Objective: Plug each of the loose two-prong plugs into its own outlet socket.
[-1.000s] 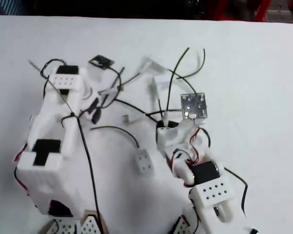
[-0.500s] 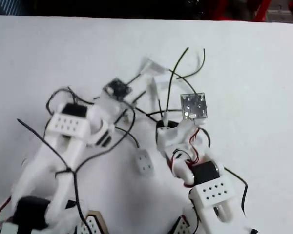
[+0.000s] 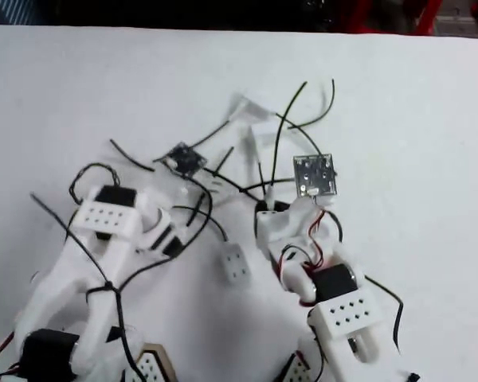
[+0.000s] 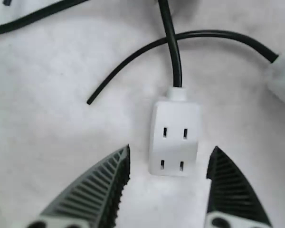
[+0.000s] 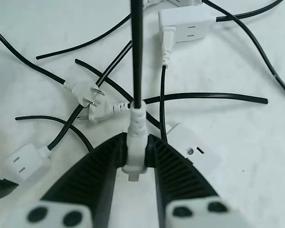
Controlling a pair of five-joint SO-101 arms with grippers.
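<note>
The right tool (image 5: 135,148) is clamped on a white plug (image 5: 137,126), gripped across its moulded body so that the black cord (image 5: 137,52) is left free to run straight out ahead of the fingers. The prongs are not made out, so which way they face cannot be told. This is judged to be a carrying hold: the body gives the pads something firm to press on, whereas the cord would slip.

The left tool (image 4: 170,152) is held with its fingers apart, 1 on each side of an outlet socket (image 4: 175,135) that lies flat on the counter (image 4: 47,118) with 2 pairs of slots facing up. The fingertips are near the socket's end, but no contact is seen. The stance is judged to be a preparation to pin the socket, so that it is not shoved away when a plug is pressed in.

A second socket (image 5: 195,153) lies just beside the right tool, and 2 loose plugs (image 5: 84,92) with bare prongs are seen beyond it, one of their cords crossed under the held cord. Both sockets named show empty slots, so at least 2 insertions are judged to remain. The tangle of cords is the likeliest hazard: a lifted plug could drag its neighbours along.
</note>
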